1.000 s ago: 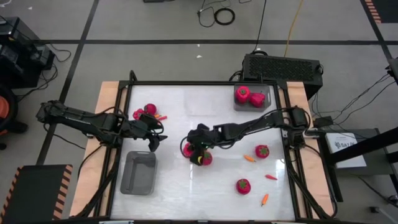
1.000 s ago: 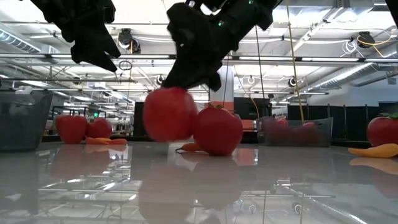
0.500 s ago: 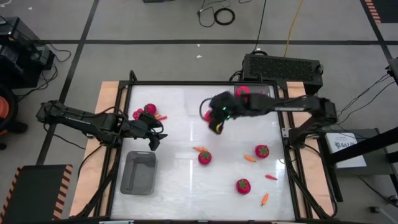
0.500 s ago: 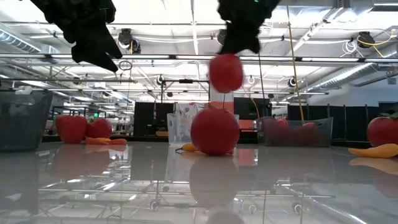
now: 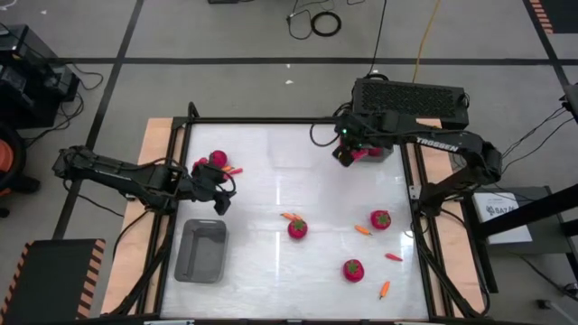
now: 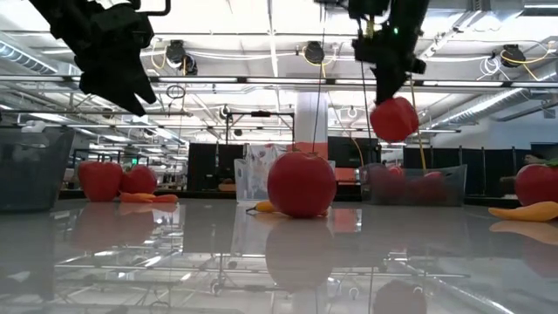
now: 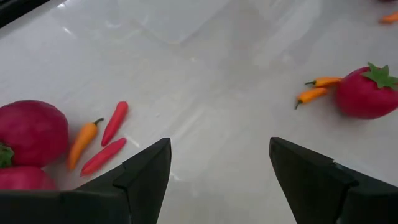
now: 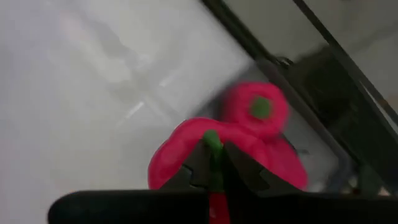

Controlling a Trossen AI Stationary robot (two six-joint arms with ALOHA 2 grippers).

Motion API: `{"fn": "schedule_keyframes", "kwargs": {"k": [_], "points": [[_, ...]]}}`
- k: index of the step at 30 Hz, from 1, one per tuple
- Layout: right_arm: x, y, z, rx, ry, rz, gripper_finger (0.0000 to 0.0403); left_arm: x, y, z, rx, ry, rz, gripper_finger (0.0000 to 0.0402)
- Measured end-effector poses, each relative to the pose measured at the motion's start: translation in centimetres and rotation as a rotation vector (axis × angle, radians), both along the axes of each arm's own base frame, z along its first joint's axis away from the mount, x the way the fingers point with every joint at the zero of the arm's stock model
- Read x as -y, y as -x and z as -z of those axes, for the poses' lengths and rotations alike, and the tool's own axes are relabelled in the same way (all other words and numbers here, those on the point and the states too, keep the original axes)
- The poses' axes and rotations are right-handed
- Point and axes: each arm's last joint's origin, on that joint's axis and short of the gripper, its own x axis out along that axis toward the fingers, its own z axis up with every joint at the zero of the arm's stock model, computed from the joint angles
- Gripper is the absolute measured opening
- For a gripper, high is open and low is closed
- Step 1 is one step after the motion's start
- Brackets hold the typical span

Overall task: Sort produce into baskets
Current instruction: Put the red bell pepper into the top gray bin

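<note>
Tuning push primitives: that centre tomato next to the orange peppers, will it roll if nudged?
Probably. The tomato looks near-round and meets the glossy table on a small patch, so a nudge should set it rolling. Its green top may make the roll wobble. The right gripper lifts a red bell pepper by its stem, so it is likely light.

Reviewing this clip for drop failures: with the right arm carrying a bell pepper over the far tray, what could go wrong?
The right gripper pinches the bell pepper only by its green top, so it might slip early. The basket already holds bell peppers, so this one might bounce or roll out.
</note>
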Motion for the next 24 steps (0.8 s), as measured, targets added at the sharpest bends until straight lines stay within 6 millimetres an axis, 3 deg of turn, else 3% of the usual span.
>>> {"fn": "schedule_keyframes", "kwargs": {"k": [10, 15, 24], "points": [[3.8, 3.2, 6.0, -0.007, -0.063, 0.329, 0.0012, 0.0, 0.0, 0.0, 0.006, 0.027, -0.012, 0.0279], [4.2, 4.0, 6.8, 0.073, 0.027, 0.422, 0.0012, 0.0, 0.0, 0.0, 0.005, 0.029, -0.009, 0.0279], [4.0, 5.5, 5.9, 0.091, 0.195, 0.554, 0.0012, 0.1, 0.0, 0.0, 0.004, 0.031, -0.008, 0.0279]]}}
